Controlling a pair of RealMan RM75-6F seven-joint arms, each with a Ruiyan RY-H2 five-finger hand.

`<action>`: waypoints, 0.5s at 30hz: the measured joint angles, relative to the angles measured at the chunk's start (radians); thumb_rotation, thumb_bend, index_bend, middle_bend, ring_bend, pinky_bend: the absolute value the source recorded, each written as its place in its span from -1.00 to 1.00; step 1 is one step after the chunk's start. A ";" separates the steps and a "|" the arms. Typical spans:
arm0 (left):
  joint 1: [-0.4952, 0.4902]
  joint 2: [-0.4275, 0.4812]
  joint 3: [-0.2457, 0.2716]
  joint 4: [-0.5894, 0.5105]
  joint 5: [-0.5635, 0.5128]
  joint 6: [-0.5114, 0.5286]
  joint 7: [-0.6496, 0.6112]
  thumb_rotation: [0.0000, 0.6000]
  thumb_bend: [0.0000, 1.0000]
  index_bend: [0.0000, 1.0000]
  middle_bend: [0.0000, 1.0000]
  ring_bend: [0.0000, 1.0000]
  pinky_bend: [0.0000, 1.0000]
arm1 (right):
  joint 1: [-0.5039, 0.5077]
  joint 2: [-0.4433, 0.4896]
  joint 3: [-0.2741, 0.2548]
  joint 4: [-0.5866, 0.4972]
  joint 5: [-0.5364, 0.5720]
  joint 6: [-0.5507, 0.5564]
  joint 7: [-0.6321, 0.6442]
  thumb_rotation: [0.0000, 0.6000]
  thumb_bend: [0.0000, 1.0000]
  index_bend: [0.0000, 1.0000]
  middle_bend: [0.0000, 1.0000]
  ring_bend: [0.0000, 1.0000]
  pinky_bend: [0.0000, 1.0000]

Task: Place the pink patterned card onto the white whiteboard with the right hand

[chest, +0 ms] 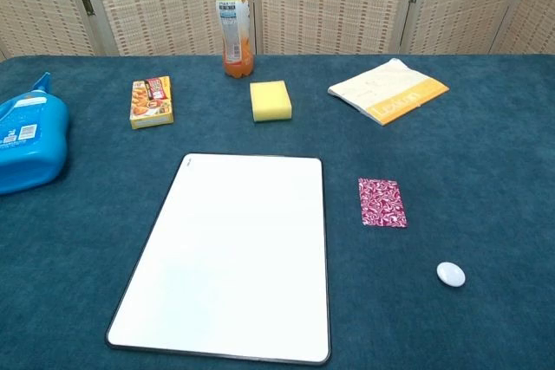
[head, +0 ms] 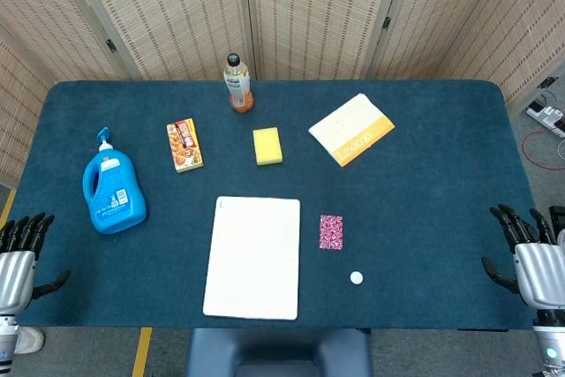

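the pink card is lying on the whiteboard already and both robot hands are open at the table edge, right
Not quite. The card lies on the table just right of the whiteboard, apart from it, as the chest view shows. The rest holds: the left robot hand and right robot hand are open at the table edge.

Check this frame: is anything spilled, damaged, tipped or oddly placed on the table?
The blue jug lies tipped on its side. The pink patterned card lies flat beside the white whiteboard, the bottle stands upright, and both hands, left and right, are open at the table's edges.
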 measured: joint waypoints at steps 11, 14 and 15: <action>-0.003 0.001 0.001 0.000 -0.002 -0.005 -0.001 1.00 -0.51 -0.76 -0.80 -0.83 -1.00 | 0.009 0.007 -0.002 -0.009 -0.007 -0.015 0.003 1.00 -0.34 -0.78 -0.70 -0.52 -0.89; -0.004 0.001 0.002 0.000 0.000 -0.005 -0.001 1.00 -0.51 -0.75 -0.79 -0.83 -1.00 | 0.008 0.008 -0.003 -0.009 -0.010 -0.014 0.005 1.00 -0.34 -0.78 -0.70 -0.52 -0.89; -0.004 0.000 0.003 0.000 0.001 -0.006 -0.001 1.00 -0.51 -0.75 -0.79 -0.83 -1.00 | 0.008 0.009 -0.004 -0.009 -0.010 -0.015 0.005 1.00 -0.34 -0.78 -0.70 -0.52 -0.89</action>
